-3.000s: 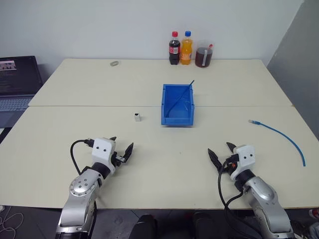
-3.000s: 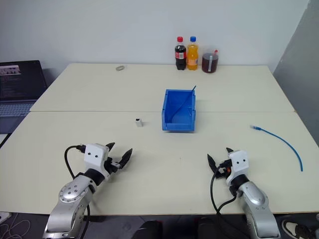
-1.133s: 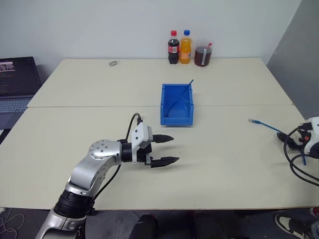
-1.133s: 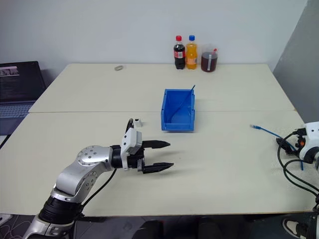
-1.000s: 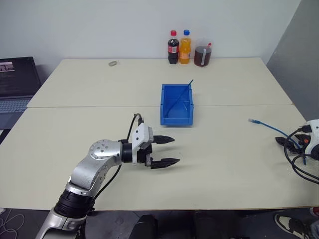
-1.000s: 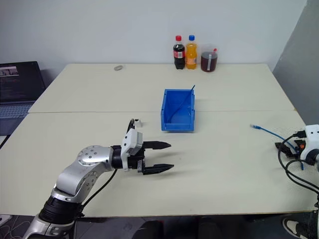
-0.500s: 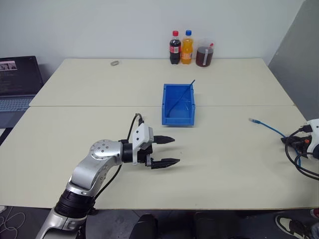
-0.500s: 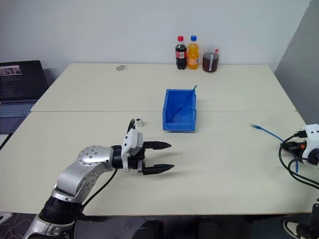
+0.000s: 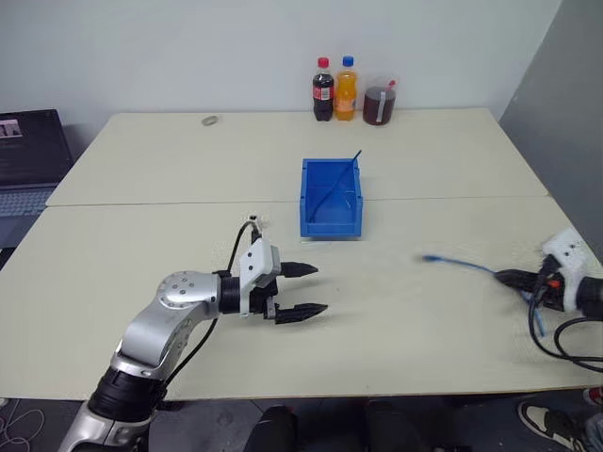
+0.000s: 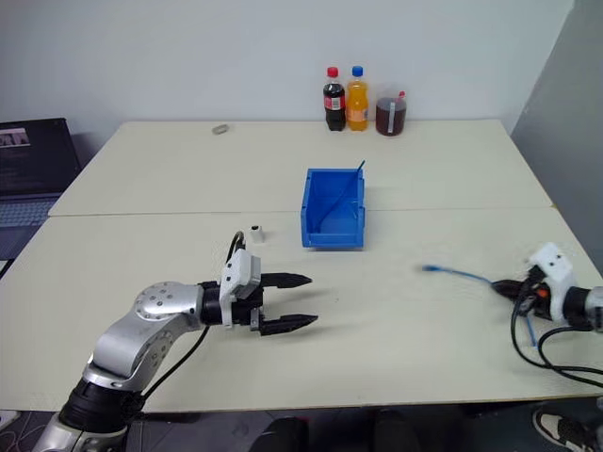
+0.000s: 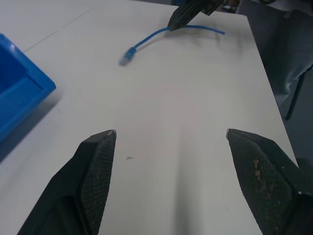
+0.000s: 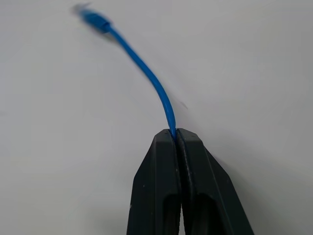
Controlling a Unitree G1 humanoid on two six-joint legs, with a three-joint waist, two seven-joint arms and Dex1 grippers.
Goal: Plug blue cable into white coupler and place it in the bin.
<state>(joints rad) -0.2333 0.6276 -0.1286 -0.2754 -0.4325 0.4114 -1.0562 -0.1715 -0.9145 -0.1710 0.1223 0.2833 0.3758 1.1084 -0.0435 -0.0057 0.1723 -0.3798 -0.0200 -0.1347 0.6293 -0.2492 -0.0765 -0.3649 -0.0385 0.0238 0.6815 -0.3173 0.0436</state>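
Observation:
The blue cable (image 9: 462,265) hangs just over the table on the right, its plug end (image 12: 95,18) pointing toward the table's middle. My right gripper (image 9: 504,277) is shut on the blue cable a short way back from the plug, and the same grip (image 12: 175,133) shows in the right wrist view. The white coupler (image 10: 256,231) stands alone on the table, left of the bin (image 9: 330,227). A thin dark blue strand (image 9: 332,186) leans inside the bin. My left gripper (image 9: 319,288) is open and empty in front of the bin, its fingers (image 11: 100,161) pointing right toward the cable (image 11: 156,34).
Two bottles (image 9: 322,89) and a cup of dark drink (image 9: 380,102) stand at the table's far edge. A small ring-like object (image 9: 209,121) lies at the far left. A laptop (image 9: 28,151) sits off the table's left side. A grey panel rises on the right.
My right gripper has shut on the blue cable and swung left, drawing the cable toward the table's middle. The left arm has swung in front of the bin and hardly moved since. The camera has shifted slightly.

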